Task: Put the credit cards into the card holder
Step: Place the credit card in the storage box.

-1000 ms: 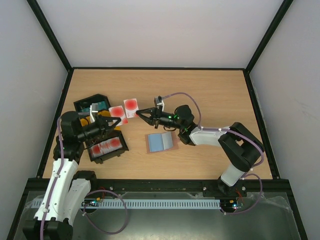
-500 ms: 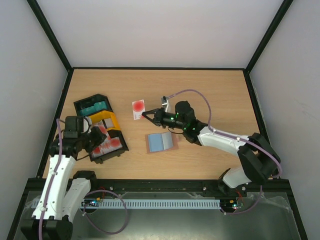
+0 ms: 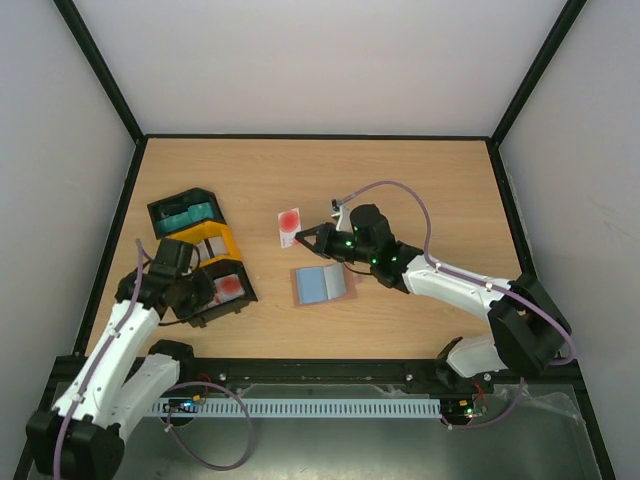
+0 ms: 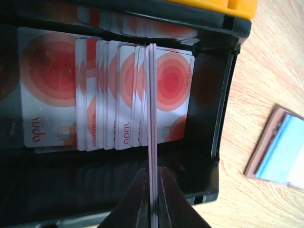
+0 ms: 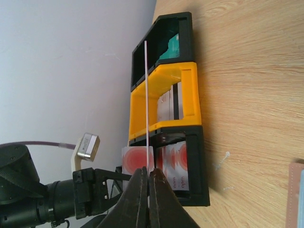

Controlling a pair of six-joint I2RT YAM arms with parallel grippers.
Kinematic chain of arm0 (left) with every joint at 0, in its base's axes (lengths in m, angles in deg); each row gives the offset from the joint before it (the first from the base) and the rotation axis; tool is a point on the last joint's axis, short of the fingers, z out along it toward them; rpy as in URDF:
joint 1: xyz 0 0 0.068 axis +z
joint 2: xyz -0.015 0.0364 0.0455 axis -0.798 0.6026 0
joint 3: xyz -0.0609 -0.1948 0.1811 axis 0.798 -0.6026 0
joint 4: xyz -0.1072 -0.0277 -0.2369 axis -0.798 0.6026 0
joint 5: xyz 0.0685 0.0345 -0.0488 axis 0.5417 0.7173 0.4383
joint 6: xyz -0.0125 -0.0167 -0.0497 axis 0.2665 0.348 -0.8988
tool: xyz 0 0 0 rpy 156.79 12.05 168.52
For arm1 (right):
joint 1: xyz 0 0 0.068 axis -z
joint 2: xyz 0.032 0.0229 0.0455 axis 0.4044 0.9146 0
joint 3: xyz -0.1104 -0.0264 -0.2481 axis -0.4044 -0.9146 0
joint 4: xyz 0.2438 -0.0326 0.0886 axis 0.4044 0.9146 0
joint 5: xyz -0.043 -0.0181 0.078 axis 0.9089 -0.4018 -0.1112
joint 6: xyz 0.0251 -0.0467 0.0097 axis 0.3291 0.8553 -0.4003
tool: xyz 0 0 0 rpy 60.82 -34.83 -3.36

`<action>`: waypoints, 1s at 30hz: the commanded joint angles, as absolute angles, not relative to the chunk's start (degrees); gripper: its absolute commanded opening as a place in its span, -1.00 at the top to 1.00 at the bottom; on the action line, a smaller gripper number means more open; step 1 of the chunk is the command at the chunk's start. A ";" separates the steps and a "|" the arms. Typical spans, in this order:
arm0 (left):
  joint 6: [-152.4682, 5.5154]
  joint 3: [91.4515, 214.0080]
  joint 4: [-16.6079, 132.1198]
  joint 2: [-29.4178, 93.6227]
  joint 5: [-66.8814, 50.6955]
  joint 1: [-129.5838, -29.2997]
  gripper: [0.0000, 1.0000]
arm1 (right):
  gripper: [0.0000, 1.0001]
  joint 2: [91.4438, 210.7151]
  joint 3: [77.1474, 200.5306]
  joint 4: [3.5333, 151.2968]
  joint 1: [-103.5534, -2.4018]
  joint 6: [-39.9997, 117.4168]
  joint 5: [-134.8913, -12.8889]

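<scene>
My right gripper (image 3: 306, 238) is shut on a red-and-white credit card (image 3: 289, 224), held above the table just beyond the card holder (image 3: 322, 284). The holder lies open, brown with a bluish inside. In the right wrist view that card (image 5: 146, 95) shows edge-on between the shut fingers (image 5: 147, 170). My left gripper (image 3: 203, 290) hovers over the near black tray (image 3: 247, 293). In the left wrist view it (image 4: 153, 169) is shut on a credit card (image 4: 152, 118) seen edge-on, above several red-and-white cards (image 4: 109, 99) lying in that tray.
Three joined trays stand at the left: a far black one with teal cards (image 3: 185, 214), a yellow one (image 3: 215, 240) and the near black one. The holder's edge (image 4: 280, 152) shows right of the tray. Black frame rails border the table.
The left arm has come down over the near black tray, still gripping a card. The right gripper has carried its card rightward and nearer, toward the holder.
</scene>
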State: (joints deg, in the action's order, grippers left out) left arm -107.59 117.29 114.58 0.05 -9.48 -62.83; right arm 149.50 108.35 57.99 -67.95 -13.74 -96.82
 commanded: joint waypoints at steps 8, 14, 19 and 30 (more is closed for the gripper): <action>-110.72 114.61 101.70 11.06 -6.00 -70.22 0.71 | 0.96 146.21 106.50 60.83 -67.69 -11.22 -94.11; -109.53 113.61 99.51 12.50 -4.54 -70.25 0.56 | 0.96 145.19 106.29 62.59 -67.71 -10.48 -93.22; -107.86 114.54 98.29 11.11 -7.27 -70.18 0.26 | 0.96 144.22 106.33 64.84 -67.68 -9.33 -91.62; -111.77 118.79 82.13 9.66 -16.64 -79.78 -0.25 | 0.96 142.33 103.77 81.37 -67.66 1.14 -87.99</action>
